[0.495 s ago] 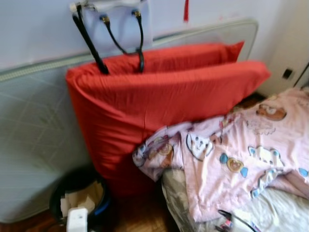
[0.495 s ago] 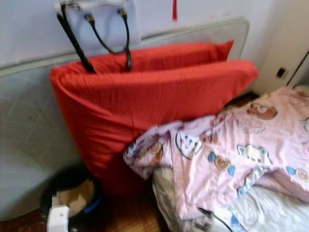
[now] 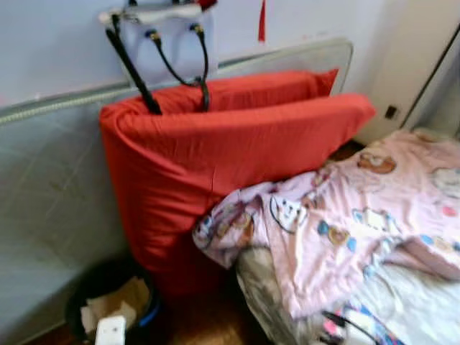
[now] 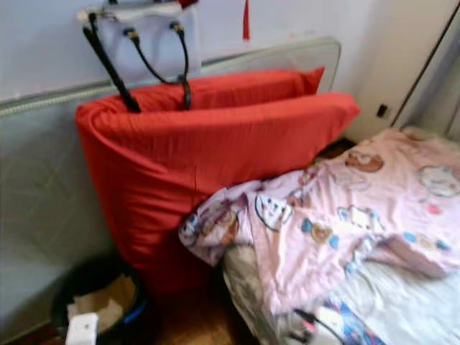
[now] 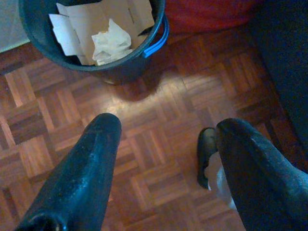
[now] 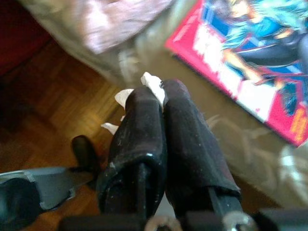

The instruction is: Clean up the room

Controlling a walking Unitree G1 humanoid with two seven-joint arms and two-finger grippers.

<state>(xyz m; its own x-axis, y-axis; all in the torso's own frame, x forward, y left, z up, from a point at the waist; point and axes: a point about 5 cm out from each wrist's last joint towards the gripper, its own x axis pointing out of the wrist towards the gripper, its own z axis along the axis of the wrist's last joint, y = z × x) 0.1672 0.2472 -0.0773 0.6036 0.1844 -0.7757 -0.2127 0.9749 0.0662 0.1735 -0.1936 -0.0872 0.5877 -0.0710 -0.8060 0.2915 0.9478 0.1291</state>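
My right gripper (image 6: 161, 91) is shut on a small white paper scrap (image 6: 152, 83), which sticks out between the fingertips. It hangs beside the bed edge, above the parquet floor. My left gripper (image 5: 168, 127) is open with nothing between its fingers, over the floor near a dark waste bin (image 5: 120, 72). The bin has a blue handle and holds cardboard and crumpled paper. It also appears at the lower left of the head views as the same bin (image 3: 108, 302), in front of the red mattress.
One big folded red mattress leans on a grey mattress (image 3: 50, 194) against the wall. A pale handbag (image 3: 162, 43) hangs above it. A pink cartoon blanket (image 3: 359, 215) covers the bed at right. A red comic book (image 6: 250, 62) lies on the bed.
The whole head view has shifted, so the camera moved. Red mattress, blanket and bin keep their places relative to each other.
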